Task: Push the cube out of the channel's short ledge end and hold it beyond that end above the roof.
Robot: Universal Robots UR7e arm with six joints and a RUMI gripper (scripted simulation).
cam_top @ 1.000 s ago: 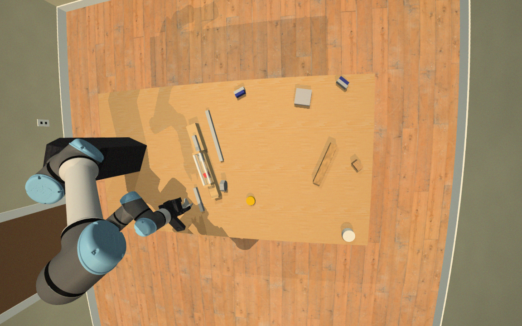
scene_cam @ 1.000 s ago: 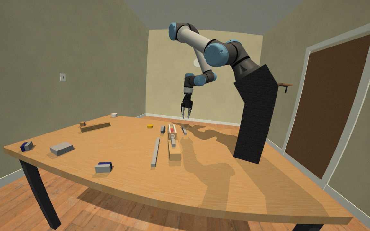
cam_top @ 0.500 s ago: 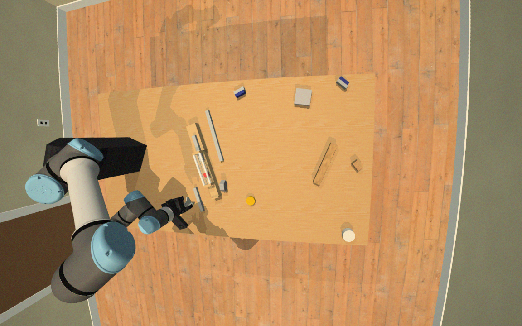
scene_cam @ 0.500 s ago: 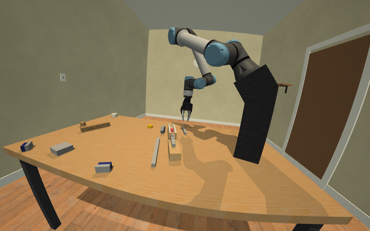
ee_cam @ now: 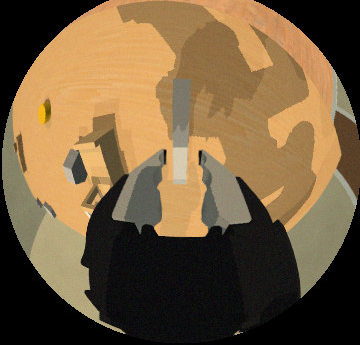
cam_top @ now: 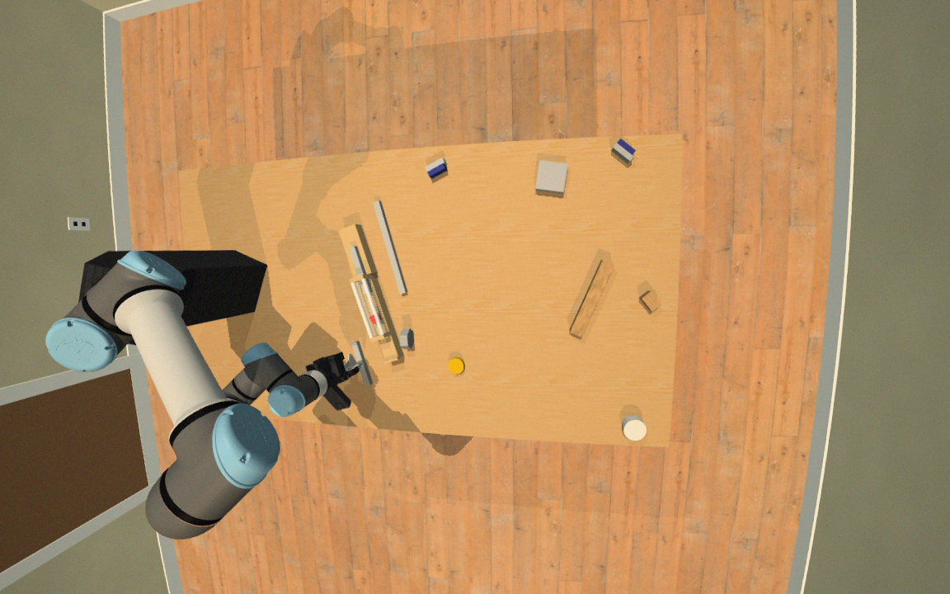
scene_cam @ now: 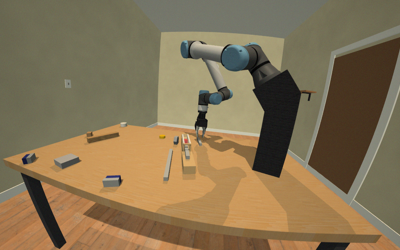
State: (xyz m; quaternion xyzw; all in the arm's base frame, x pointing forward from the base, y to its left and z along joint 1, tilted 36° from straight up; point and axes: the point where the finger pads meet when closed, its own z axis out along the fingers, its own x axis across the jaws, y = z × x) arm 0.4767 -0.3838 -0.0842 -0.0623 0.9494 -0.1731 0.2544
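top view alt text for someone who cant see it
A grey and black robot arm with blue joint caps reaches over a pale wooden table, its black gripper at a short grey bar. Nearby, a red cube sits inside a pale slatted channel.
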